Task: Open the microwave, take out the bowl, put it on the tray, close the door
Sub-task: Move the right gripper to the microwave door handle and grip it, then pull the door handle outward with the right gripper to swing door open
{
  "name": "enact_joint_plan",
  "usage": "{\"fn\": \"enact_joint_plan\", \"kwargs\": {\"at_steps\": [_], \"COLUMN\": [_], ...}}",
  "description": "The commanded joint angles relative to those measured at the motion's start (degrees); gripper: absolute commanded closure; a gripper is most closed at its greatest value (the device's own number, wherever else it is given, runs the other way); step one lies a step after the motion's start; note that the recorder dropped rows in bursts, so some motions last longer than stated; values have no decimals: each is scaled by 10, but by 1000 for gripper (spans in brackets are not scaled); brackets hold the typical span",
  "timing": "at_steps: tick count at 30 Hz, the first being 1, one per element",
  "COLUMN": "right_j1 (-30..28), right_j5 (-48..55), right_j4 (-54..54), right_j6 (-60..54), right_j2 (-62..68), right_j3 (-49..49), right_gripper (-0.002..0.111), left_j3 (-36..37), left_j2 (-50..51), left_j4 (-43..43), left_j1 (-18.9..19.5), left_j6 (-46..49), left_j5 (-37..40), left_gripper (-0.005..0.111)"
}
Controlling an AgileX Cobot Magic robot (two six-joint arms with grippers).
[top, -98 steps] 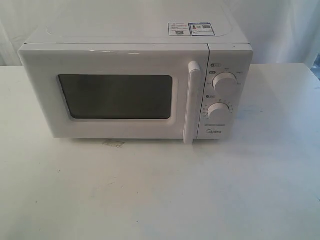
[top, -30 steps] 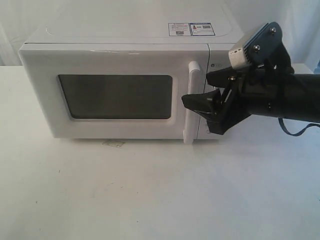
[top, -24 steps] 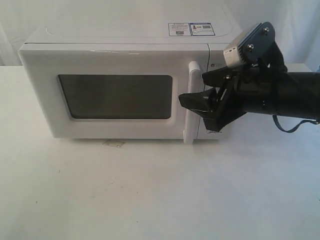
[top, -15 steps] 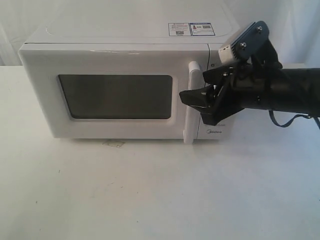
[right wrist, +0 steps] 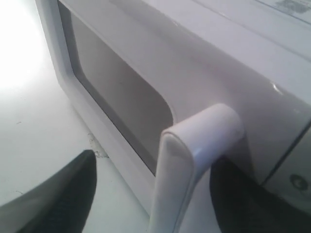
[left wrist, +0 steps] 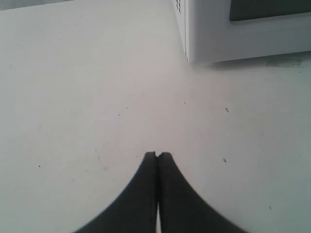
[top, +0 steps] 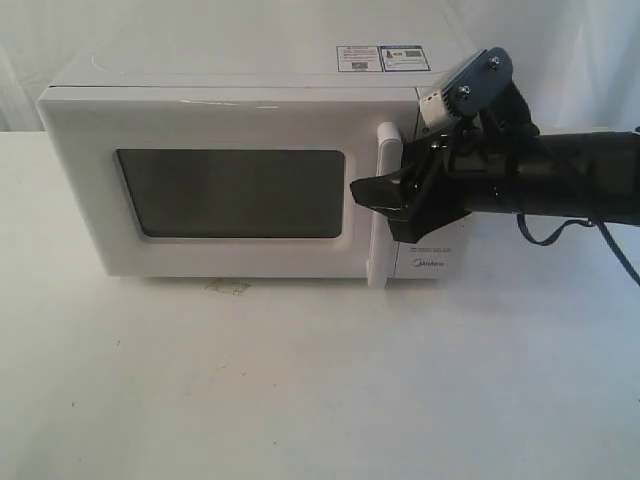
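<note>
Microwave [top: 240, 110], a white boxy countertop oven, stands toward the back of the pale white desk [top: 300, 380], with a broad stretch of scuffed desk in front of it. Over that near stretch, the left arm's black fingers [left wrist: 146, 194] are pressed tip to tip with nothing between them; one lower corner of the oven lies beyond them.

Its white hinged door [top: 80, 180] sits flush against the body, and the dark rectangular window [top: 235, 193] is too murky to show what is inside. At the door's right edge runs the tall white vertical handle [top: 381, 240]. The right arm's black fingers [right wrist: 73, 189] are spread wide and straddle it at mid height, one on the window side and well clear, the other tucked in behind it; they grip nothing. The arm covers the control panel, leaving only the small logo [top: 428, 265].

Farther back, two printed stickers [top: 383, 58] lie on the oven's top, before a white curtain [top: 560, 50].
</note>
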Motion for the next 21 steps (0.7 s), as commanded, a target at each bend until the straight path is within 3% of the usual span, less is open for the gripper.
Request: {"fn": "enact_joint_plan", "kwargs": {"at_steps": [1, 5, 10, 18, 21], "right_j1": [-1, -1, -1, -1, -1], "right_j5": [4, 4, 6, 61, 81], "right_j4": [1, 1, 1, 1, 1], "right_j6": [-15, -15, -15, -15, -15], "right_j2": [14, 30, 34, 34, 34], "right_j3": [-13, -18, -24, -24, -30], "right_gripper": [46, 46, 56, 97, 108], "left_j3": [1, 1, 1, 1, 1], "left_j2": [-3, -3, -3, -3, -3], "left_j4": [-3, -3, -3, -3, -3], "left_j1": [3, 3, 3, 3, 3], "left_j6": [-1, -1, -1, -1, -1], "left_j5": [1, 1, 1, 1, 1], "left_gripper": [107, 107, 107, 107, 107]}}
